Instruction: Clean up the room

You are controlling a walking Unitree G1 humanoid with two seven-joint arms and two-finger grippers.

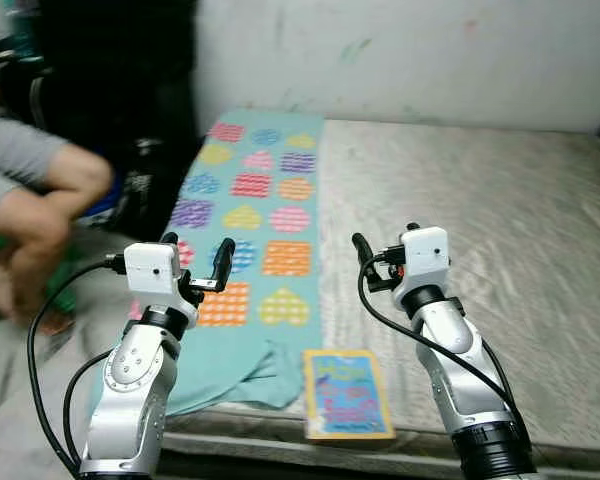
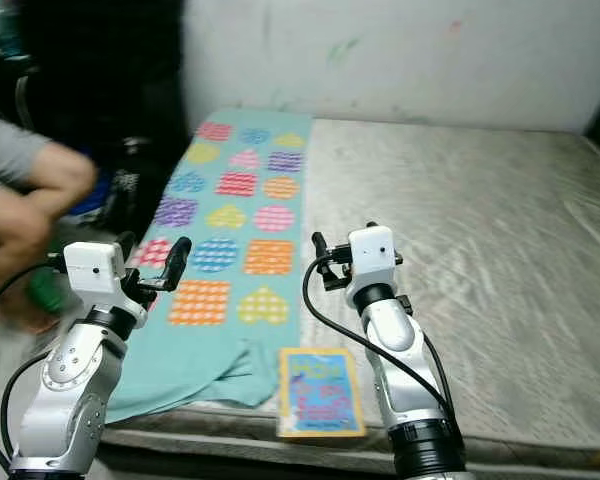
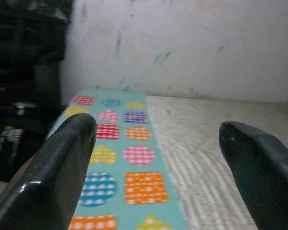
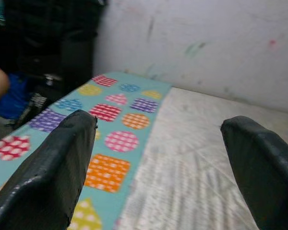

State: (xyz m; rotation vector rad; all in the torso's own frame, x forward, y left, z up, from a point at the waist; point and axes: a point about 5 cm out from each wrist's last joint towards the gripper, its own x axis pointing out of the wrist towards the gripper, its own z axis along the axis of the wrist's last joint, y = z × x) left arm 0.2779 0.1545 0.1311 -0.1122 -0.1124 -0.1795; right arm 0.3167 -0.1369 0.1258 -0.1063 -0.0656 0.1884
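Teal patterned cloth (image 1: 250,250) lies ahead of your left end effector (image 1: 196,252); book (image 1: 346,394) between your two arms. Both spread, empty.

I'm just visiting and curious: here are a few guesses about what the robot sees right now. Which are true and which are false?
1. A book lies at the near edge of the mattress. True.
2. The left gripper is holding the book. False: it is open and holds nothing, raised above the cloth.
3. The patterned cloth covers the whole mattress. False: it covers only a strip on the robot's left.
4. The right gripper is open. True.
5. A person sits off to the robot's left. True.
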